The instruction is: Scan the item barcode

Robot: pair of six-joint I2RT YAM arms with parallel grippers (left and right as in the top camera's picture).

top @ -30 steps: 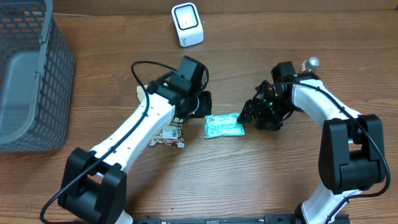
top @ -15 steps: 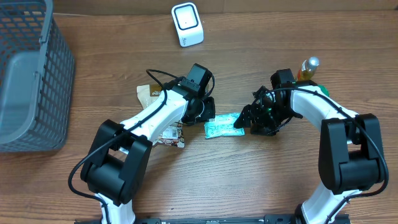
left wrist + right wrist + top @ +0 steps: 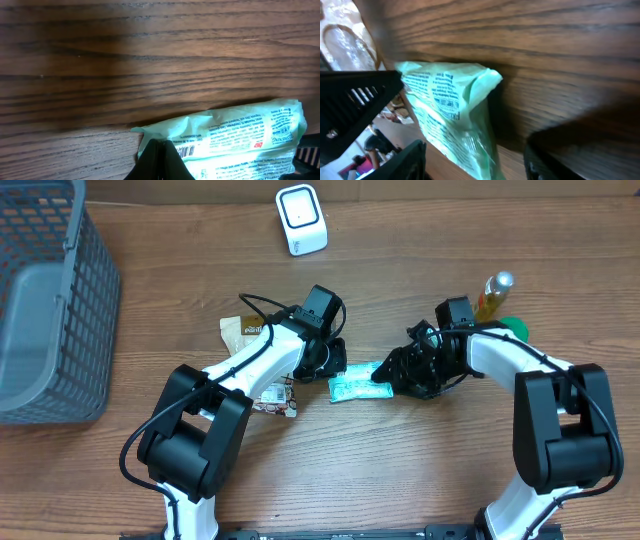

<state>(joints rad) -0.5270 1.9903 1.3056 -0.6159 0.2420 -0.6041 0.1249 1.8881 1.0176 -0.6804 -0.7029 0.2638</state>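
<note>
left jaws: closed to a single dark tip that rests on one end of the green packet [image 3: 360, 386], just beside its printed barcode [image 3: 186, 150]. the wrist view is too tight to tell whether any film is pinched between them. right jaws: parted, with the packet's opposite, crimped end lying in the gap between the two fingers.

green packet: lies flat on the wooden worktop [image 3: 420, 480], print side up, in the middle between the left arm [image 3: 255, 360] and the right arm [image 3: 505, 355], which meet it from opposite ends.

white barcode scanner [image 3: 301, 219]: stands upright at the far edge of the worktop, well apart from the packet and from both arms.

other items: a grey wire basket [image 3: 45, 300] fills the far left corner. a brown sachet [image 3: 238, 330] lies just beside the left arm, and some small printed packets [image 3: 272, 395] sit partly under it. a yellow bottle with a silver cap [image 3: 493, 292] lies near the right arm, with a round green object [image 3: 517, 326] close by, partly hidden behind that arm.
</note>
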